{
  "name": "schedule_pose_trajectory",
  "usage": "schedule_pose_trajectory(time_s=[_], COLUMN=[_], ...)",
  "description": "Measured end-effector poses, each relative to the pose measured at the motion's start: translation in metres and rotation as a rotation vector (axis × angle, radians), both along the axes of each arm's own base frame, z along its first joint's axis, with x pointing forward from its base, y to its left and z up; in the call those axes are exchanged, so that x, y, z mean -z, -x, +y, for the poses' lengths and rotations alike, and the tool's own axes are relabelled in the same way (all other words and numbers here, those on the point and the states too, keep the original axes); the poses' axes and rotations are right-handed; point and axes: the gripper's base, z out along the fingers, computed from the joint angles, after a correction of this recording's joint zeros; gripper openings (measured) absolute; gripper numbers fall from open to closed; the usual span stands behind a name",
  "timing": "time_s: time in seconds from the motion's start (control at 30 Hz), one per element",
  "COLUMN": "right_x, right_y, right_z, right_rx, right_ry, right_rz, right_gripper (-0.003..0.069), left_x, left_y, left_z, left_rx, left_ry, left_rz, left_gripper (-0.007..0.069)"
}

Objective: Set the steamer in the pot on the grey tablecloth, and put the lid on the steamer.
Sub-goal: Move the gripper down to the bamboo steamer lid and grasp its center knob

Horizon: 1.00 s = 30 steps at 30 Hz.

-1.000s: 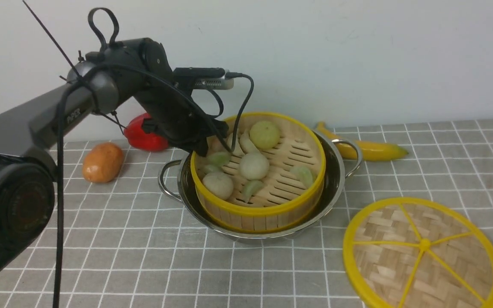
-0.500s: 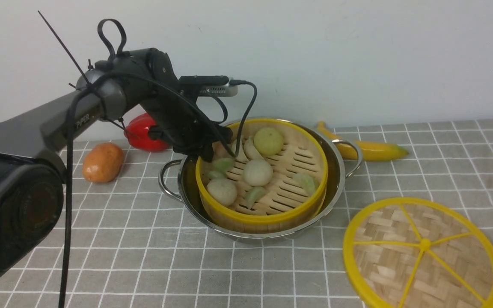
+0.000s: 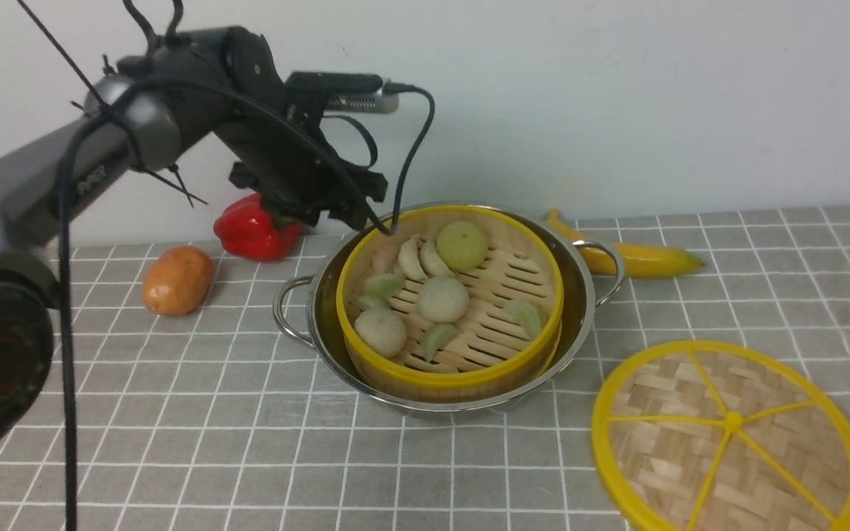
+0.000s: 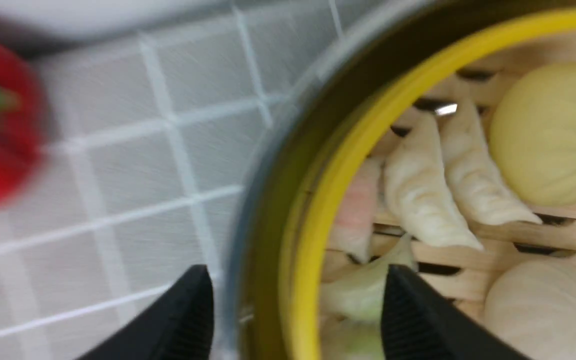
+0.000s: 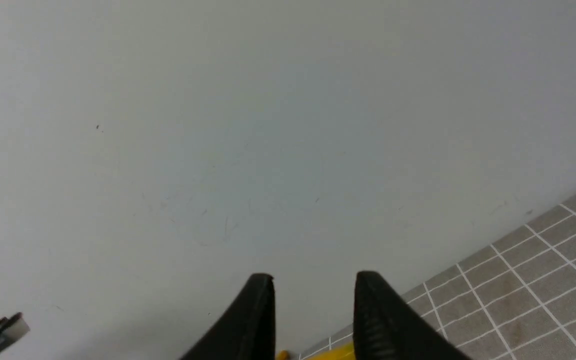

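The left hand [image 3: 336, 214] had released the steamer [image 3: 448, 380] into the pot [image 3: 580, 295] and risen, spread wide. Only the lid [image 3: 730, 435] remained.

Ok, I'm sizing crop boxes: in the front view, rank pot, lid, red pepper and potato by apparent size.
1. pot
2. lid, though it lies nearer the camera and the frame cuts it off, so this is unsure
3. red pepper and potato look alike; unranked
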Motion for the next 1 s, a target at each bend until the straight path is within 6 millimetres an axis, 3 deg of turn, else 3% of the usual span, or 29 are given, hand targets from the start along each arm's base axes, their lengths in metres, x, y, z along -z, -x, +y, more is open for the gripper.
schedule_pose_trajectory(time_s=[0.03, 0.23, 0.3, 0.33, 0.4, 0.5, 0.63, 0.67, 0.73, 0.8, 0.87, 0.9, 0.93, 0.97, 1.0], right_x=[-0.002, -0.014, -0.032, -0.034, -0.052, -0.063, -0.083, -0.086, -0.107, -0.117, -0.148, -0.148, -0.169, -0.18, -0.179], right_y=[0.0, 0.003, 0.008, 0.008, 0.014, 0.018, 0.025, 0.026, 0.026, 0.025, 0.018, 0.016, 0.004, -0.001, -0.004], right_z=[0.0, -0.002, -0.002, -0.001, -0.001, 0.0, 0.001, 0.001, 0.001, 0.001, 0.001, 0.001, 0.002, 0.002, 0.002], right_rx=[0.005, 0.027, 0.031, 0.032, 0.036, 0.036, 0.033, 0.033, 0.033, 0.034, 0.035, 0.035, 0.038, 0.04, 0.039], right_ry=[0.0, 0.009, 0.046, 0.049, 0.082, 0.094, 0.102, 0.102, 0.106, 0.11, 0.136, 0.141, 0.197, 0.226, 0.233], right_rz=[-0.017, -0.107, -0.165, -0.169, -0.223, -0.251, -0.292, -0.295, -0.311, -0.315, -0.307, -0.296, -0.249, -0.226, -0.207], right_gripper=[0.0243, 0.0243, 0.0243, 0.0243, 0.0243, 0.0243, 0.0243, 0.0243, 0.0243, 0.0243, 0.0243, 0.0243, 0.0243, 0.0243, 0.0243], left_x=[-0.022, -0.094, -0.123, -0.125, -0.151, -0.172, -0.21, -0.212, -0.24, -0.249, -0.272, -0.274, -0.288, -0.29, -0.291], left_y=[0.007, 0.042, 0.061, 0.063, 0.085, 0.104, 0.141, 0.143, 0.173, 0.185, 0.217, 0.22, 0.247, 0.253, 0.256], left_z=[0.004, 0.016, 0.021, 0.022, 0.028, 0.032, 0.041, 0.041, 0.048, 0.051, 0.059, 0.059, 0.066, 0.067, 0.068], left_rx=[-0.011, -0.034, -0.034, -0.034, -0.018, 0.008, 0.03, 0.03, 0.027, 0.028, 0.035, 0.035, 0.043, 0.048, 0.047], left_ry=[-0.015, -0.025, -0.028, -0.027, -0.041, -0.056, -0.055, -0.054, -0.038, -0.034, -0.027, -0.026, -0.025, -0.028, -0.027], left_rz=[-0.042, -0.138, -0.168, -0.17, -0.194, -0.226, -0.321, -0.326, -0.411, -0.443, -0.529, -0.535, -0.598, -0.607, -0.614], left_gripper=[0.0428, 0.034, 0.0242, 0.0224, 0.0091, 0.0003, -0.0022, -0.0022, -0.0022, -0.0022, -0.0022, -0.0022, -0.0022, -0.0022, -0.0022])
